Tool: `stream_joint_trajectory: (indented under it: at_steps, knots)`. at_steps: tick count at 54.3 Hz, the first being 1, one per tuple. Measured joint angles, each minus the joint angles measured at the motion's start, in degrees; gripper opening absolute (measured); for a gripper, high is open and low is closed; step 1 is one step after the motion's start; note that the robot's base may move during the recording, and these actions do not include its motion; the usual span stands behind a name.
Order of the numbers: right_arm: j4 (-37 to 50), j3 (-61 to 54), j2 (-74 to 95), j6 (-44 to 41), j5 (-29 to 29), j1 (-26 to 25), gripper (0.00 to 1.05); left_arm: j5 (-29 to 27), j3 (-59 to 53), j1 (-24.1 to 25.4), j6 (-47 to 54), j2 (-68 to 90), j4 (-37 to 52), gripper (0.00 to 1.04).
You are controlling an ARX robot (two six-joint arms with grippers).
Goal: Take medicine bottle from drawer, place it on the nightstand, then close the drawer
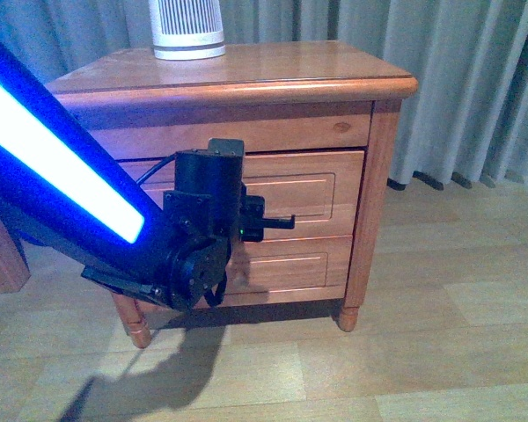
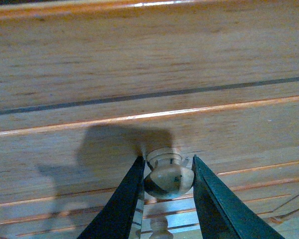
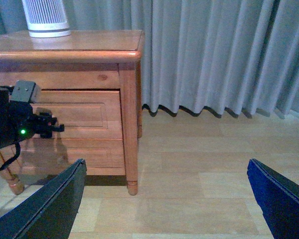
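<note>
1. At the front of the nightstand [image 1: 246, 75], the left end effector [image 2: 167, 164] is on the upper drawer [image 1: 308, 189]. Its two dark fingers [image 2: 124, 204] are narrowed onto the round knob [image 2: 168, 179], one touching each side, so it is gripping the knob.
2. Right end effector [image 3: 164, 199]: spread wide, nothing between its fingers [image 3: 50, 209], touching nothing. It hangs above the floor [image 1: 422, 352], well apart from the nightstand.
3. Drawer is pushed in, its front level with the frame. The medicine bottle cannot be seen in any view.
4. Counts:
   - one nightstand
   - two drawers: the upper one and the shorter lower drawer [image 1: 290, 264]
   - two knobs in the left wrist view: the gripped one and the lower knob [image 2: 160, 230], partly cut off at the edge
   - one white slatted device [image 1: 187, 31], upright at the back of the top surface
   - two arms; only the left arm [image 1: 194, 237] shows in the front view, and it hides both knobs there
5. Grey curtain [image 1: 475, 88] hangs behind the nightstand, down to the floor.
</note>
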Motion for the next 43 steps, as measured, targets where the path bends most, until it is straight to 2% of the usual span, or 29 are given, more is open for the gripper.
stream_joint_trajectory:
  at_steps: [12, 23, 43]
  knots:
    - [0.0, 0.0, 0.0, 0.0, 0.0, 0.0, 0.98, 0.4, -4.7, -1.1, 1.4, -4.0, -4.1, 0.24]
    - [0.0, 0.0, 0.0, 0.0, 0.0, 0.0, 0.98, -0.1, -14.2, -3.6, 1.0, -10.2, -5.0, 0.24]
    - [0.0, 0.0, 0.0, 0.0, 0.0, 0.0, 0.98, -5.6, -28.7, -10.0, -3.5, -18.8, -6.1, 0.24]
